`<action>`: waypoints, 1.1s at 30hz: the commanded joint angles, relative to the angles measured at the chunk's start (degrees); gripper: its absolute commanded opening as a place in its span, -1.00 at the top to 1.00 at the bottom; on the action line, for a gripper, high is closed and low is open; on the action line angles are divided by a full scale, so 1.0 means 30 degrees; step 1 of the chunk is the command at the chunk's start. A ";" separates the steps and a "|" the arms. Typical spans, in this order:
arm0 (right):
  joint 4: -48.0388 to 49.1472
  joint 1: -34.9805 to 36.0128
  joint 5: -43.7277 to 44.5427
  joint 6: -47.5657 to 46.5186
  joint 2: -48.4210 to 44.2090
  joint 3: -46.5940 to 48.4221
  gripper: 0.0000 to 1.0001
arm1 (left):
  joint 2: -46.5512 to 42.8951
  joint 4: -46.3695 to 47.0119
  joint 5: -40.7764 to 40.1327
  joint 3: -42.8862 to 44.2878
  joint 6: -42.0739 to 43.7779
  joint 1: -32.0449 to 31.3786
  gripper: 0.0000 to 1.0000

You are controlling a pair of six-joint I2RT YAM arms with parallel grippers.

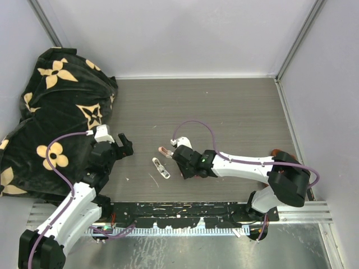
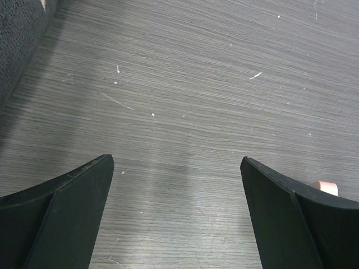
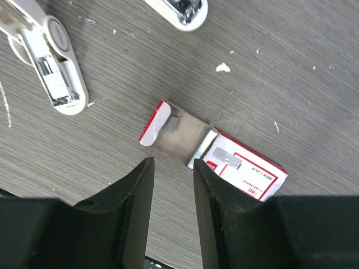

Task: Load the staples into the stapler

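Grey wood-grain counter (image 1: pixel 224 112): one. It carries all the task items.

Black plush blanket with tan flowers (image 1: pixel 56 112): one, bunched at the far left.

End effectors: two. The left end effector (image 2: pixel 176 168) is spread wide and empty, and hangs over bare counter. The right end effector (image 3: pixel 171 188) is parted narrowly with nothing between its jaws, poised just above the box.

Small plastic staplers: two, one white, one pink and white. One (image 3: pixel 53 70) lies opened with its channel showing; the other (image 3: pixel 180 8) is just beyond it.

Red-and-white cardboard staple box (image 3: pixel 241 168): one, mid-counter beside the staplers, with its tan inner tray (image 3: pixel 188 140) slid out.

Short silvery staple strips (image 3: pixel 170 123): more than one visible, in the tray and on the box.

Judgement: each strip is light, slick and brittle. It should be pinched gently across its long sides. The box will slide and crush easily.
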 commanded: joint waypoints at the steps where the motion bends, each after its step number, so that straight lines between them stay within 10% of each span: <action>1: 0.1891 -0.0190 0.0417 0.0821 -0.0314 -0.0472 0.24 | -0.0359 0.0967 -0.0360 -0.0022 0.0274 0.0052 -0.96; 33: 0.5570 -0.2989 -0.4011 0.2284 0.0508 -0.2659 0.47 | -0.0242 0.1186 -0.0153 -0.0088 0.0266 0.0059 -0.96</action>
